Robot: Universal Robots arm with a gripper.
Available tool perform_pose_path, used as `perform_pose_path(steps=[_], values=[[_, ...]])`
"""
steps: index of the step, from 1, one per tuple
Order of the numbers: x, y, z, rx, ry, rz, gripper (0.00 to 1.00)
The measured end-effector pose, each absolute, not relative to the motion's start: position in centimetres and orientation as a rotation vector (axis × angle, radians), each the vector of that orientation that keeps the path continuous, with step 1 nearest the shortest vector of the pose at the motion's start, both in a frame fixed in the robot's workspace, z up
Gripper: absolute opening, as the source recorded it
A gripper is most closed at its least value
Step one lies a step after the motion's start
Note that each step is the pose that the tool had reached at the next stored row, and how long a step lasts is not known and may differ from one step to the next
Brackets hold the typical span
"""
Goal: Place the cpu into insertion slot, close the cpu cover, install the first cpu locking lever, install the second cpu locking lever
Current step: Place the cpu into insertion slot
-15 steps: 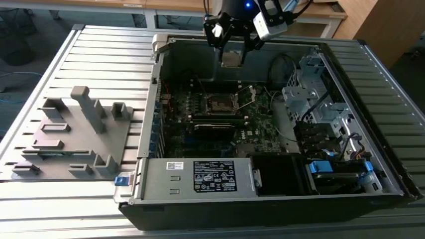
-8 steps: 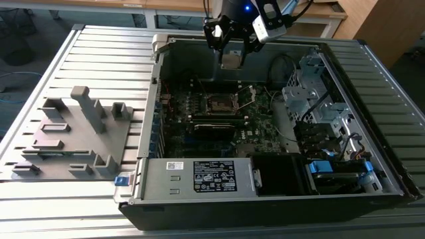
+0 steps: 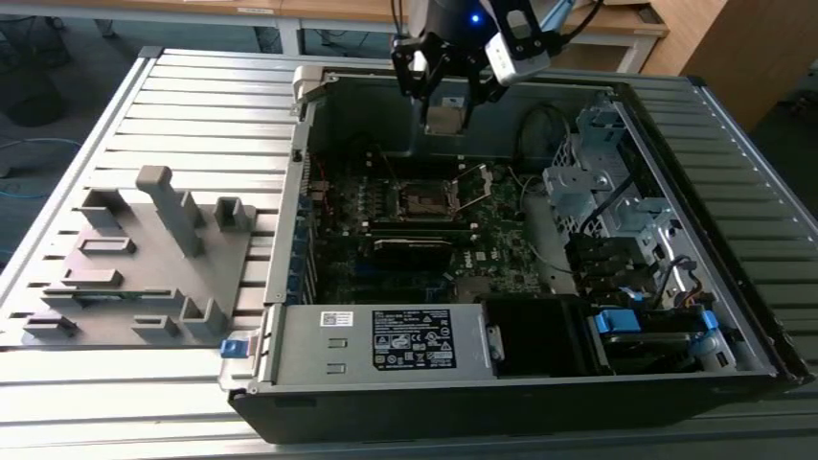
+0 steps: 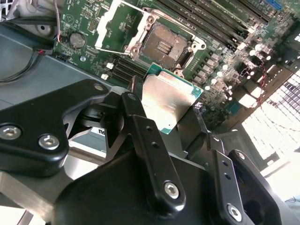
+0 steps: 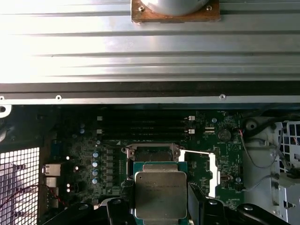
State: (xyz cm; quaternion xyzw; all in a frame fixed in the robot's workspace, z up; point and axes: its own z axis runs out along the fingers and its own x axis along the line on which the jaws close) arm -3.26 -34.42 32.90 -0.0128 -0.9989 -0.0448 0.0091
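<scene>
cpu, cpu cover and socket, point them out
cpu [image 4: 171, 101]: second wrist view, middle of its metal top
cpu cover [image 4: 105, 28]: second wrist view, side bar of the open frame
socket [image 4: 164, 47]: second wrist view, its bare centre

Gripper [image 4: 166, 105] matte black; jointed link fingers [image 4: 140, 136], rounded plates, silver hex screws [image 4: 171, 189] at pivots. Behind the fingers: silver-grey camera housing [image 3: 511, 50], blue light [image 3: 476, 16], black cables [image 3: 581, 21].

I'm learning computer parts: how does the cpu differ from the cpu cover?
The cpu is a solid grey square; the cpu cover is a silvery frame with a window. The gripper holds the cpu above the board; the cpu cover is swung open beside the socket. Both are squarish.
</scene>
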Motion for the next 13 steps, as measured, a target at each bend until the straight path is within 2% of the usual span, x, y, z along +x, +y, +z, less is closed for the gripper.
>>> perform_pose_path(steps=[13], values=[[-3.26, -34.42, 32.53, -0.040, -3.120, -0.140, 0.54]])
